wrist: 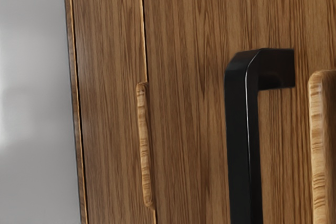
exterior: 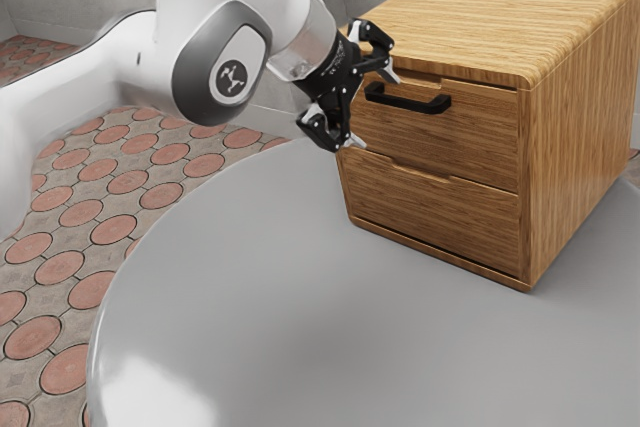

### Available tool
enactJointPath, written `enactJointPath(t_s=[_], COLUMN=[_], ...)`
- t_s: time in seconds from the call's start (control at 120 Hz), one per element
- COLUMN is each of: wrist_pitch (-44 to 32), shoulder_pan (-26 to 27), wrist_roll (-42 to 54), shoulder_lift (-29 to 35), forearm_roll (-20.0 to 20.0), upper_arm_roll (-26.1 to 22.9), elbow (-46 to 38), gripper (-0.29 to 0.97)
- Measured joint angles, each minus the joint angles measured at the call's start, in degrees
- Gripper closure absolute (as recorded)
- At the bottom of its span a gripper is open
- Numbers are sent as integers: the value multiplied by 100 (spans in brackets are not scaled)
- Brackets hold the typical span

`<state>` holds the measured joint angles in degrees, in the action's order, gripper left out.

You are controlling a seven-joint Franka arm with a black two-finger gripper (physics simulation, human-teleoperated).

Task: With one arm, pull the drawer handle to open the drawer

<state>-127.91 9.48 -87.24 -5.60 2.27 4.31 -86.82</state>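
A wooden cabinet (exterior: 560,97) with two drawers stands on the round grey table (exterior: 300,327). The upper drawer (exterior: 450,142) carries a black bar handle (exterior: 410,99), and its front looks flush with the lower drawer (exterior: 430,207). My black gripper (exterior: 370,107) hovers right in front of the handle's end nearer the exterior view's left, open, one finger above the bar and one below, touching nothing that I can see. Close ahead of my hand in the wrist view is the handle (wrist: 244,145), mounted on the wood front (wrist: 194,77).
The cabinet takes up the table's far right in the exterior view. Open grey tabletop spreads in front of the drawers. Beyond the table's edge lies a tiled floor (exterior: 90,207), and a plain grey wall (exterior: 60,97) rises behind my arm.
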Motion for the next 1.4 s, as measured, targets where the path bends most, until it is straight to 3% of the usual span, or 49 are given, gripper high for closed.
enactJointPath(t_s=[1.4], wrist_pitch=[-23], shoulder_pan=[-99], wrist_roll=[-15], shoulder_lift=[-467], forearm_roll=[70], upper_arm_roll=[62], elbow=[251], gripper=[0])
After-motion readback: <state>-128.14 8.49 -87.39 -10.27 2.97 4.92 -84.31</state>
